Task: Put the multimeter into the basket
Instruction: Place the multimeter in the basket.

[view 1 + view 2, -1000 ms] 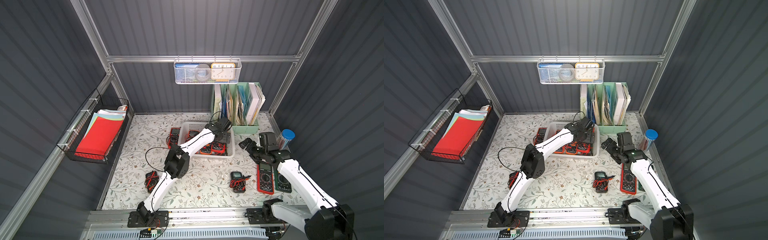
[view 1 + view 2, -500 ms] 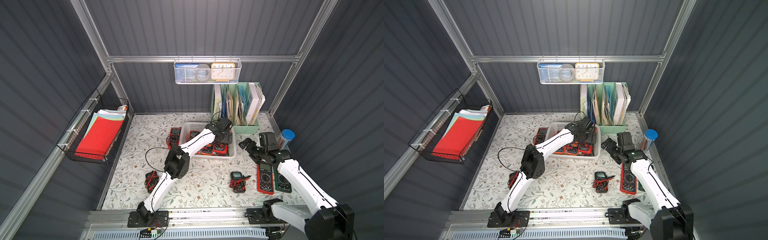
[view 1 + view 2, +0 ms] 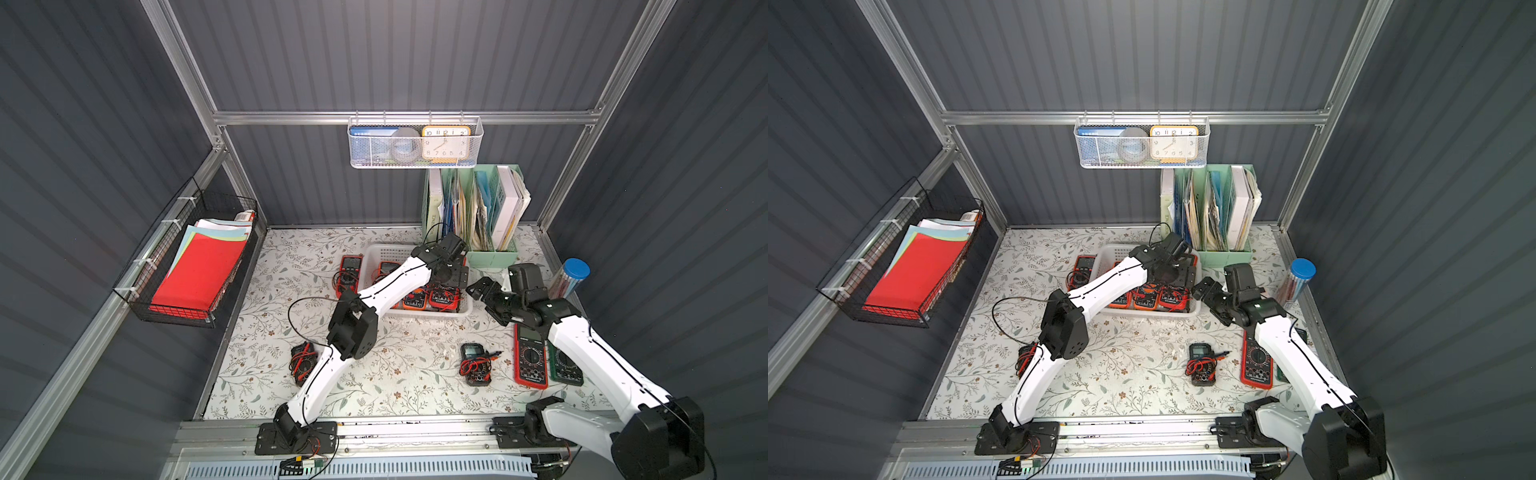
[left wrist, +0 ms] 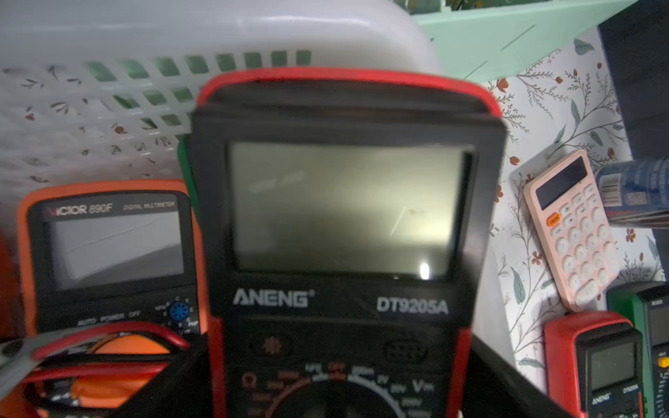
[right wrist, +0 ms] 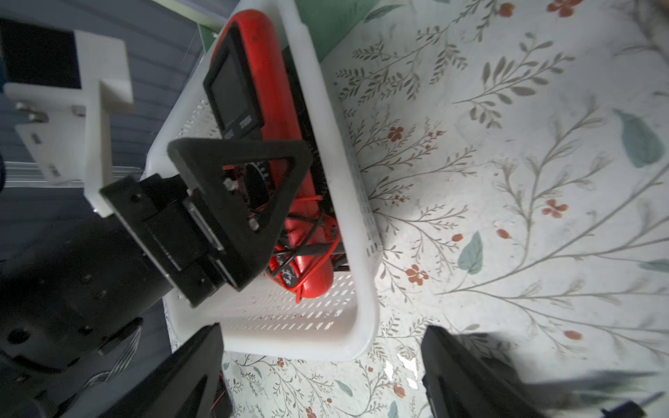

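The white perforated basket (image 3: 415, 314) (image 3: 1158, 314) stands at the back of the table with several multimeters in it. A red-and-black multimeter (image 4: 344, 217) (image 5: 275, 90) lies tilted at the basket's right end, on top of others. My left gripper (image 3: 451, 276) (image 3: 1177, 274) (image 4: 340, 347) hangs over it, open, with one finger along each long side. Its fingers (image 5: 202, 152) show inside the basket (image 5: 362, 289) in the right wrist view. My right gripper (image 3: 488, 303) (image 3: 1212, 303) (image 5: 322, 347) hovers open and empty just outside the basket's front right corner.
More multimeters lie on the table: a red one (image 3: 348, 272) left of the basket, a small black one (image 3: 473, 363), a red (image 3: 530, 359) and a green one (image 3: 565, 368) under my right arm. A mint file holder (image 3: 478, 216), a pink calculator (image 4: 575, 231) and a blue-lidded tube (image 3: 571, 276) stand nearby.
My left arm stays about where it was, while my right arm has moved a little left, toward the basket. The left gripper still hangs over the multimeter in the basket, and the right gripper's jaws have drawn slightly closer together.
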Controlling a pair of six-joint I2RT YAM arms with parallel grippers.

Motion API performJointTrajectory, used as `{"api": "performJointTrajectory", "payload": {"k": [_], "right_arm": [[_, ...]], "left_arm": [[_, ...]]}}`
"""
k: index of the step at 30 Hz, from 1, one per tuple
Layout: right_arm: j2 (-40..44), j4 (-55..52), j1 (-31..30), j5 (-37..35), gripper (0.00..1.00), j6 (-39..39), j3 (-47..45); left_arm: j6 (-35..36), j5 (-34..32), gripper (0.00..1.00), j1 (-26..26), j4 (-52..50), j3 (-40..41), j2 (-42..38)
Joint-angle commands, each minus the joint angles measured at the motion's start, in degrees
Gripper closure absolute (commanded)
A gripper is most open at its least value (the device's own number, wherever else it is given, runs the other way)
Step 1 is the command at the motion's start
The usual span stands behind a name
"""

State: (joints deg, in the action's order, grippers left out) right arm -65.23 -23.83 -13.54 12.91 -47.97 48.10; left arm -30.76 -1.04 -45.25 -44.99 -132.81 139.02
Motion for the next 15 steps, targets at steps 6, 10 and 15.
{"api": "performJointTrajectory", "payload": {"k": [6, 10, 15], "right_arm": [[-1.66, 10.71, -4.21, 0.63, 0.32, -6.71, -5.64], [-3.73, 14.2, -5.57, 0.63, 0.34, -8.26, -4.93], [-8.48, 18.9, -6.09, 3.43, 0.43, -10.7, -3.69]], "left_arm": [[-5.27, 1.76, 0.01, 0.12, 2.54, 0.72, -3.63], [-5.49, 1.8, 0.01, 0.13, 2.84, 1.07, -3.39], [-5.59, 2.95, 0.01, 0.14, 2.98, 1.25, -2.64]]}}
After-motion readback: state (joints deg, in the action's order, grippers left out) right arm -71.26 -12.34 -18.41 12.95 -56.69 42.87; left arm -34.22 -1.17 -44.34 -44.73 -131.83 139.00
